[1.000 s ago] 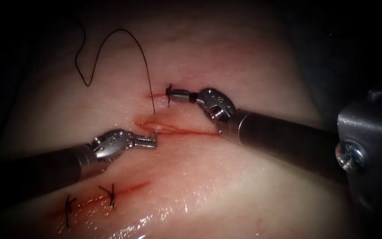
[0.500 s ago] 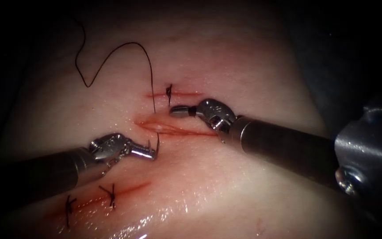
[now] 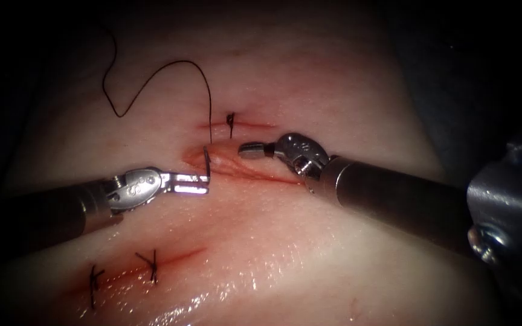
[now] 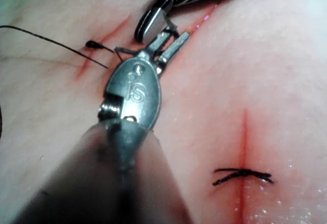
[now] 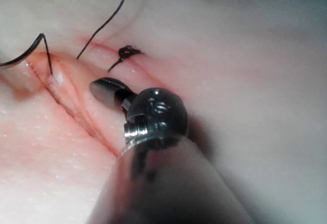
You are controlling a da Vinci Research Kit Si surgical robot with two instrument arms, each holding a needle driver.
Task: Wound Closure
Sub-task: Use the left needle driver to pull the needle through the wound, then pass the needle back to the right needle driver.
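- The left tool [image 3: 203, 182] is pinching the needle [image 3: 207, 164] at its jaw tips, seemingly near the end where the thread joins, though the exact spot along the curve is hard to judge.
- The needle is standing nearly upright at the left end of the open cut [image 3: 237, 169]; it is hard to tell whether its tip is sitting in the tissue [image 3: 309, 253] or just resting against the lip. Held this way, the curve appears to be lined up with the edge of the cut.
- The thread [image 3: 152, 78] is running from the needle down into the cut, and the length coming out of the skin beyond the cut's upper edge is looping away to the upper left, lying slack and clear of both tools.
- The right tool [image 3: 250, 148] is hovering just above the cut's upper edge with its jaws pressed together and holding nothing; it looks placed close by, ready to help.
- A knotted stitch [image 3: 231, 122] is sitting on a shorter closed cut just beyond the open one, and two more stitches [image 3: 152, 265] are crossing another cut nearer the camera on the left.
- The tissue surface is looking wet and glossy, with red fluid [image 3: 170, 259] staining the lines of the cuts; the surroundings are lying in darkness.
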